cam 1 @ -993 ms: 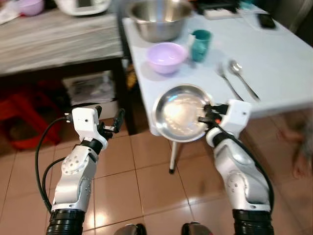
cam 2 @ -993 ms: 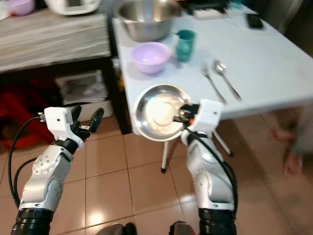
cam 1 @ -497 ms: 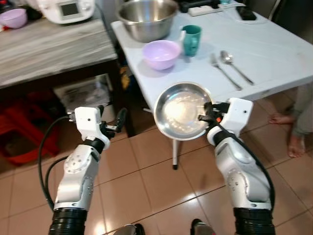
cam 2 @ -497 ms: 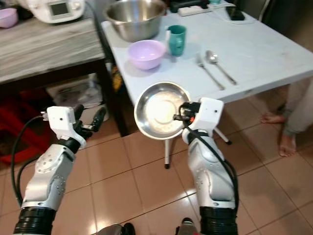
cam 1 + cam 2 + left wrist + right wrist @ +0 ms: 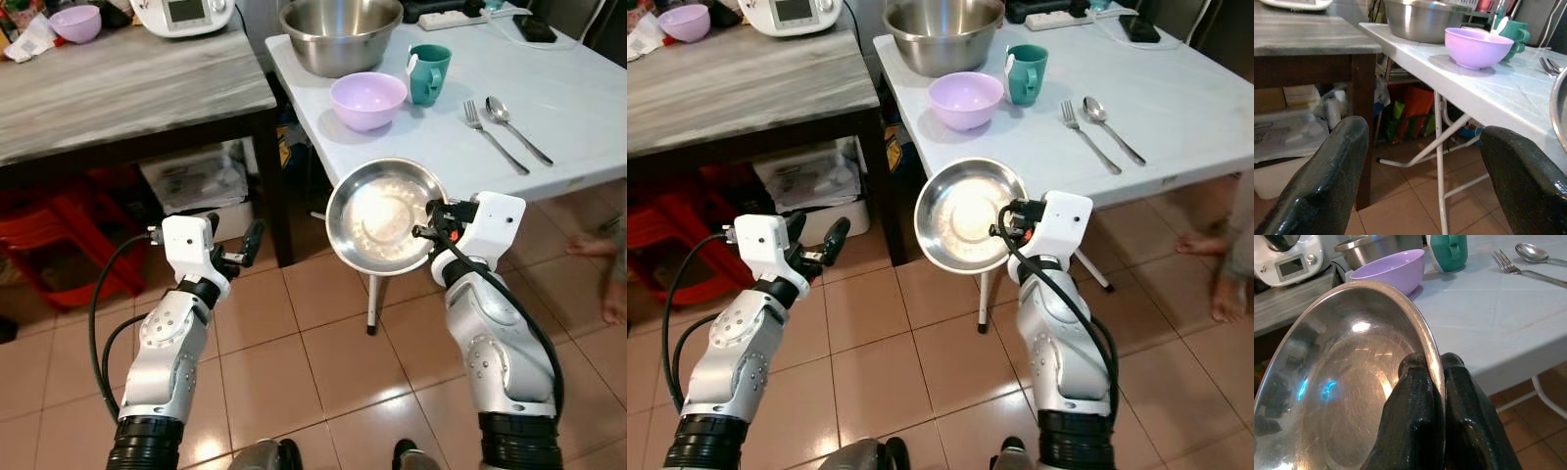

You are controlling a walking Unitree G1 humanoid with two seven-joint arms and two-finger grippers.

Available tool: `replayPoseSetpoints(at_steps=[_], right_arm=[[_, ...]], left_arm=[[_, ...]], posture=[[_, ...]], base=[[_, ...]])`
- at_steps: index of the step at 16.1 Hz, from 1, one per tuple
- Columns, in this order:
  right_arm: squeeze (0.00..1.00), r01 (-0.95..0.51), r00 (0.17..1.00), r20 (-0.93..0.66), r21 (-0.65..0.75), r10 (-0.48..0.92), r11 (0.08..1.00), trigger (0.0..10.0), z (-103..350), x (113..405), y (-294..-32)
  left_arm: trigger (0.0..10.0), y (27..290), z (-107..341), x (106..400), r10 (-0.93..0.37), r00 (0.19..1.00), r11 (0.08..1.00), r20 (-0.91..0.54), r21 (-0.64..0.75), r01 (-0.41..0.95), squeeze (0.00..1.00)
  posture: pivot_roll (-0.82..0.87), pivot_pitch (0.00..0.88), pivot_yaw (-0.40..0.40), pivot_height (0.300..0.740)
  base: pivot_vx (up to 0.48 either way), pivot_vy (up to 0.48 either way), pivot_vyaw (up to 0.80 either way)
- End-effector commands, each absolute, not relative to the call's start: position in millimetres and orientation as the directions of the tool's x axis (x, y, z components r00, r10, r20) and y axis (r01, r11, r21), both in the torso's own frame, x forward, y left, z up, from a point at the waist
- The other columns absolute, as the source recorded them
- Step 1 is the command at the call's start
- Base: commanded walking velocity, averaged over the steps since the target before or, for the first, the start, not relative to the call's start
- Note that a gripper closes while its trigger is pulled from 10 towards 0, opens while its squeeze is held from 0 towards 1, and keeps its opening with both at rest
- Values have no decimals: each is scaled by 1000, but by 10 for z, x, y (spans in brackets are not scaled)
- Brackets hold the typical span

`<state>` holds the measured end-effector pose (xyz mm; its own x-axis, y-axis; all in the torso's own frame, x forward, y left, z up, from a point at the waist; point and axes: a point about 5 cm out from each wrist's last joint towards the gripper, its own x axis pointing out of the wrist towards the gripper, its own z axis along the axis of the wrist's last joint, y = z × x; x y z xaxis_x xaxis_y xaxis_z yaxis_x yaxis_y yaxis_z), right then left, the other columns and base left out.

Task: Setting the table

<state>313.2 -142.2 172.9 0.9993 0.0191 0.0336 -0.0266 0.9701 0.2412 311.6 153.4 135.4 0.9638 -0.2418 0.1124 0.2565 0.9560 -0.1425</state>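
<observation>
Before the white table [image 5: 588,108], steel plate [image 5: 384,215] pinched in right end effector [image 5: 428,217].

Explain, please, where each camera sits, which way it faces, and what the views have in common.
Left eye view: on the head, looking forward and down at the white table, fork and spoon; both silver arms show.
Right eye view: the stereo twin, same scene.
Left wrist view: along the left gripper, its fingers apart, toward the table's edge.
Right wrist view: along the right gripper, clamped on the steel plate.
Shared: the purple bowl, teal mug and steel mixing bowl appear in all.
</observation>
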Motion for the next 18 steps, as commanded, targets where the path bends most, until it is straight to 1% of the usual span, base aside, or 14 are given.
replayPoseSetpoints(at_steps=[1,13,16,18], right_arm=[[0,-36,998,60,236,23,971,10000,1782,3139,-1400],[0,-34,997,71,232,18,972,10000,1782,3134,-1421],[0,-34,997,80,231,16,972,10000,1790,3134,-1421],[0,-31,997,80,225,13,974,10000,1788,3130,-1419]], left_arm=[[10000,1550,1369,3124,-233,965,960,118,-132,248,0],[10000,1495,1374,3144,-235,964,959,125,-131,251,0],[10000,1494,1369,3143,-234,964,960,124,-129,249,0],[10000,1496,1361,3143,-229,966,961,121,-131,244,0]], posture=[[-122,161,77,740],[-124,161,80,740],[-125,160,78,740],[-125,161,78,740]], base=[[0,337,438],[0,337,642],[0,301,0],[0,0,0]])
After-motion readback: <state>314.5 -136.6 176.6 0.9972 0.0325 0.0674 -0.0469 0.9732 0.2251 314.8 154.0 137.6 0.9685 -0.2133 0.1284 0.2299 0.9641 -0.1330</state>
